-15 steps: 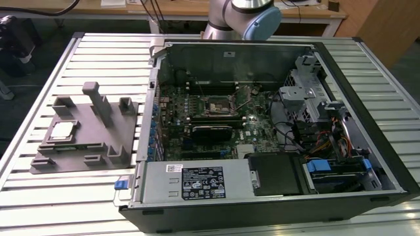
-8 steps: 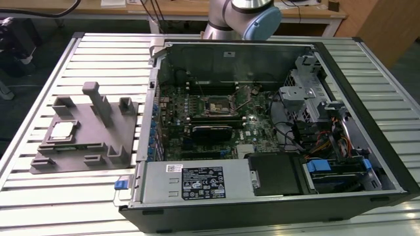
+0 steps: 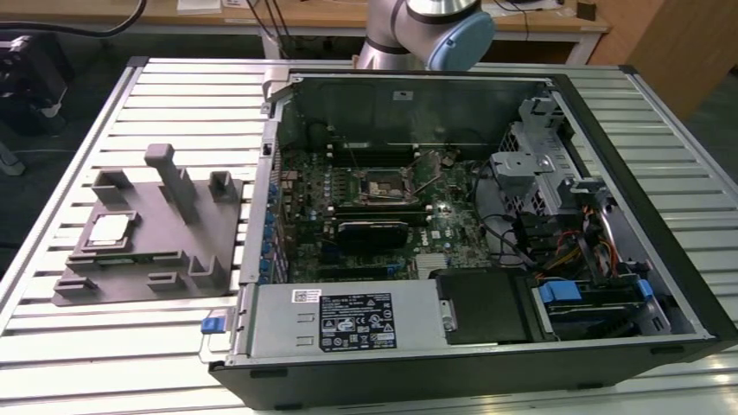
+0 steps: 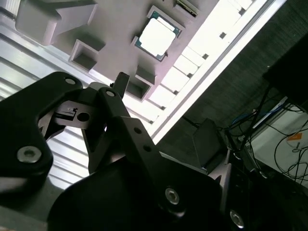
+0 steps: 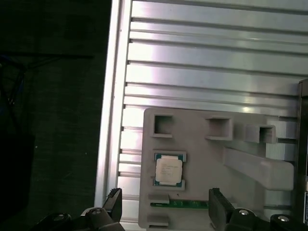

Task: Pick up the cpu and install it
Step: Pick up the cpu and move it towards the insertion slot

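Note:
The cpu [image 3: 107,227], a small square chip with a shiny silver top, lies flat in a recess of the grey fixture block [image 3: 150,246], at the exterior view's left beside the open computer case. In the first wrist view the cpu [image 5: 168,169] sits on the fixture [image 5: 207,149], with my gripper [image 5: 164,201] hanging well above it. The gripper is open and its two dark fingertips [image 5: 114,198] stand wide apart with nothing between them. The second wrist view shows the cpu [image 4: 156,37] beyond the black finger linkage [image 4: 110,125]. The motherboard socket [image 3: 378,188] is inside the case.
The open computer case [image 3: 461,346] takes up the middle and the exterior view's right of the slatted aluminium table [image 3: 162,95]. Tall posts [image 3: 173,177] rise from the fixture. The table edge [image 5: 111,120] runs close to the fixture, with dark floor beyond. The arm's base [image 3: 421,26] stands behind the case.

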Robot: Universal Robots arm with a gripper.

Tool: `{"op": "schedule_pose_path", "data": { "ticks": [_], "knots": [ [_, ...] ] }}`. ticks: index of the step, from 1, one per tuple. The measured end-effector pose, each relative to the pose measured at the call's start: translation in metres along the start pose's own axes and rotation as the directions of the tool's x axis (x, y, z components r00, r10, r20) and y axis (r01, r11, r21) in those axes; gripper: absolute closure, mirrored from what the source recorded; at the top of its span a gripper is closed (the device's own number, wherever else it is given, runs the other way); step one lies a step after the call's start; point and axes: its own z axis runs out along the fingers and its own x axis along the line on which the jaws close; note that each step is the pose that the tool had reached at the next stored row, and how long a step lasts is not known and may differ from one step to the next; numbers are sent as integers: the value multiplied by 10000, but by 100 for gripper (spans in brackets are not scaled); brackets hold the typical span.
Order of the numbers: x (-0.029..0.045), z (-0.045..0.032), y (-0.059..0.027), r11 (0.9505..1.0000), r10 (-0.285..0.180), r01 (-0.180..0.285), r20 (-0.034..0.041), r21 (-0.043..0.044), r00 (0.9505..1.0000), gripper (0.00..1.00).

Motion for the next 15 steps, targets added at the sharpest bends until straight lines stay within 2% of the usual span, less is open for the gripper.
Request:
{"op": "schedule_pose_path", "data": {
  "ticks": [4, 7, 10, 15],
  "knots": [
    [0, 33, -17, 10000, 9, -9, -10, -10, 10000, 20],
    [-1, 60, -27, 10000, 69, -69, -11, -52, 10000, 20],
    [-1, 86, -29, 9997, 230, -230, -12, -51, 9997, 20],
    [-1, 128, -31, 9997, 246, -246, -23, -51, 9997, 20]
  ]
}}
